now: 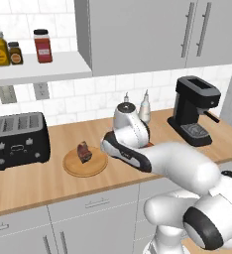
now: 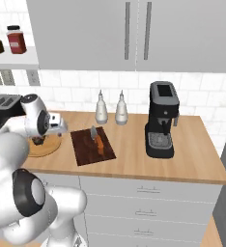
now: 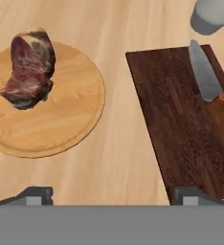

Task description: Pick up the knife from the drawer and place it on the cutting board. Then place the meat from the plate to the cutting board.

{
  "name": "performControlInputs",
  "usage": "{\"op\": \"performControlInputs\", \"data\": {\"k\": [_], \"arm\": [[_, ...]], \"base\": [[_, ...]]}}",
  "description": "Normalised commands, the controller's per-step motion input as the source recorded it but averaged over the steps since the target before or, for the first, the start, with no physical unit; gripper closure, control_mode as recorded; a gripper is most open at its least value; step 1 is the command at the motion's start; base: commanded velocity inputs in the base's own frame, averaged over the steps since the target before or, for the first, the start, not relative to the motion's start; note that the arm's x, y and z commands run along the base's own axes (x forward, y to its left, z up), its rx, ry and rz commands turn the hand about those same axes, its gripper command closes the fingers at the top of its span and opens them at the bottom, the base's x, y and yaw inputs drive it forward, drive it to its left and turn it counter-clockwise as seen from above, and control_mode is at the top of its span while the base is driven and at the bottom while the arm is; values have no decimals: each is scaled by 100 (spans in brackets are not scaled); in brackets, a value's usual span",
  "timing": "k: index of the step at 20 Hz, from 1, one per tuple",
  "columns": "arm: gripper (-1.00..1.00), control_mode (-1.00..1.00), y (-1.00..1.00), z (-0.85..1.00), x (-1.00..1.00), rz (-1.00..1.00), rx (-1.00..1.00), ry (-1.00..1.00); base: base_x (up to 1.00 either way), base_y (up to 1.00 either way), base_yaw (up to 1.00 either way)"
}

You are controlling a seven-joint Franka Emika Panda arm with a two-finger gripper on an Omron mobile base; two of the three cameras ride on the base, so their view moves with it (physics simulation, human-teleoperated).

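Meat [image 3: 28, 62]: small dark red chunk, lying on the left part of the plate, off centre. Not yet moved.
Handling, judged: soft and light; likely to deform under pressure and to be slick on its wet faces. Best hold is across its narrow width at mid-height, with a gentle squeeze. The lump is irregular, so centre the fingers before closing.
Plate [image 3: 71, 119]: round light wooden disc, flat on the counter [image 3: 118, 158], just left of the board, with a strip of counter between them.
Board [image 3: 176, 129]: dark rectangular slab, flat on the counter, right of the plate.
Knife [image 2: 97, 140]: lies on the board toward its right side, blade pointing far, orange handle near. The task does not look complete yet.
Free area: the left half of the board is bare and suits the meat; keep clear of the blade.
Fingers [image 3: 37, 195]: spread wide, holding nothing. They sit above the counter, nearer than the plate and board, straddling the gap between the two.
Bottles [image 2: 111, 108]: two, at the far edge behind the board, well clear.
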Motion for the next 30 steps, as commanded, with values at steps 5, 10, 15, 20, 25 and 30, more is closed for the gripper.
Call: {"op": "performControlInputs", "data": {"k": [5, 10, 15, 20, 25, 30], "arm": [[-100, -100, 97, 27, 5, -4, 1, 20], [-100, -100, 79, -36, 10, 0, 0, 25], [-100, -100, 29, -49, 33, 0, 0, 5], [-100, -100, 11, -51, 33, -1, -1, -1], [-100, -100, 0, -52, 36, 0, 0, -4], [-100, -100, 0, -30, 46, 0, 0, -3]], "base": [[0, 0, 0], [0, 0, 0], [0, 0, 0], [0, 0, 0], [0, 0, 0], [0, 0, 0]]}}
